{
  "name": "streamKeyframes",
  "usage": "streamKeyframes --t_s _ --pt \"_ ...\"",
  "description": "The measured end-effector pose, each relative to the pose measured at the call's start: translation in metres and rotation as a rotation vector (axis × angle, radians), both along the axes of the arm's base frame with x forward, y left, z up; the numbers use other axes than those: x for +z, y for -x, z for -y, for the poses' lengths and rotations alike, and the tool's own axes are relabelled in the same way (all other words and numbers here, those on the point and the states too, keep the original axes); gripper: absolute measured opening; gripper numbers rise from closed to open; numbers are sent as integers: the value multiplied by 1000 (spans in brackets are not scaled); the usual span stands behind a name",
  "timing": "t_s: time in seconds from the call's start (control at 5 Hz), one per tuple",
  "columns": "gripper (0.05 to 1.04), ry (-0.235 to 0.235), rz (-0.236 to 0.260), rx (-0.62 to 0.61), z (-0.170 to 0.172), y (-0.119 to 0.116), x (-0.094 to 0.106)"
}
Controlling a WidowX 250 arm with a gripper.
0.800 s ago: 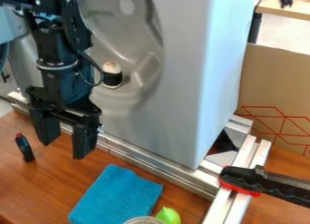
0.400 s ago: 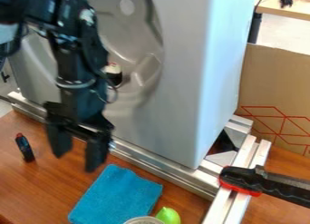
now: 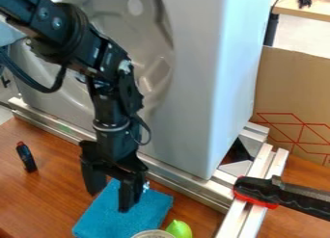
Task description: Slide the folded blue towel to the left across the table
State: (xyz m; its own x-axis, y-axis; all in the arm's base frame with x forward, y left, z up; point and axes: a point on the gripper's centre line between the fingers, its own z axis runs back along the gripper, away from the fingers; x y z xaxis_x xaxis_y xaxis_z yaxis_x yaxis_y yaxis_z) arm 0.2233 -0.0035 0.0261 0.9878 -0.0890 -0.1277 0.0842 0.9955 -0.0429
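The black gripper hangs over the upper left part of a folded blue cloth, its two fingers spread apart with nothing between them. One finger is at the cloth's left edge and the other is over its middle; whether they touch it I cannot tell. Left of the gripper, a small dark bottle with a red cap is on the wooden table. Beyond the cloth's lower right corner are a bright green object and a round lid-like item, cut off by the bottom edge.
Behind the arm rises a large grey moulded panel. A metal rail runs along its foot and meets another rail at the right, where a black and red clamp handle lies across. A cardboard sheet is at the far right.
The gripper has moved right and down, from beside the small bottle to over the blue cloth. Its fingers remain apart. The objects on the table have not moved.
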Motion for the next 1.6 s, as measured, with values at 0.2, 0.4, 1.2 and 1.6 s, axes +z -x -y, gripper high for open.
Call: streamKeyframes --t_s 0.2,0.4,1.2,1.6 --pt "1000 12 -4 11 2 0 -17" --pt "1000 19 17 54 6 -1 -37" --pt "1000 -19 -26 27 -20 -13 -50" --pt "1000 -93 -122 96 -73 -4 -40"
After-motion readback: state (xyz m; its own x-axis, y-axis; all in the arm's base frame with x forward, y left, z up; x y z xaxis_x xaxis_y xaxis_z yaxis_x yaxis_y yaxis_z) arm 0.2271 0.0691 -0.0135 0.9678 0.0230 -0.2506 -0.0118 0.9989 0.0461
